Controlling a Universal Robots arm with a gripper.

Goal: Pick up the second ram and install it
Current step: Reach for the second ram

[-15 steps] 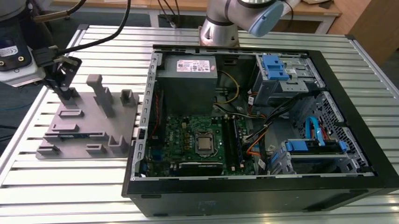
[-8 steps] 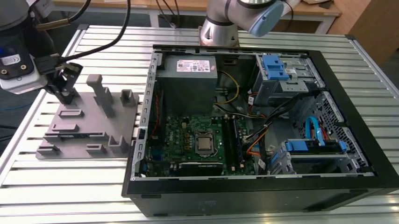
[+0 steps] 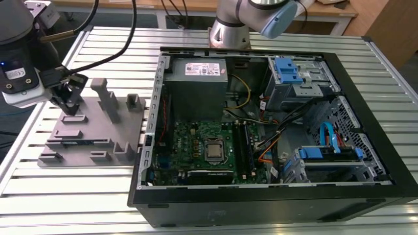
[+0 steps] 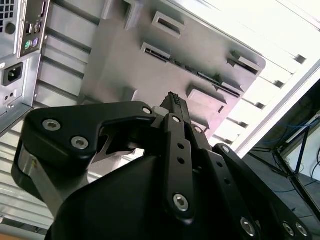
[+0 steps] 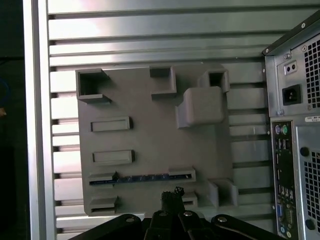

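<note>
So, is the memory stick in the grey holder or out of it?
In. The memory stick lies on edge in a slot of the grey holder; the gripper is near, not around it.

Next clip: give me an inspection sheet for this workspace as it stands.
Surface: slatted metal table, bearing everything.
Job's things: second ram lying in a slot of the grey holder block; open computer case beside the block.
Clutter: nothing seen.
Grippers: pincer shut, hovering over the holder block, not touching the ram.
Cables: black cables run down to the arm's wrist; blue cable inside the case.
Surroundings: wooden desks behind the table.
</note>
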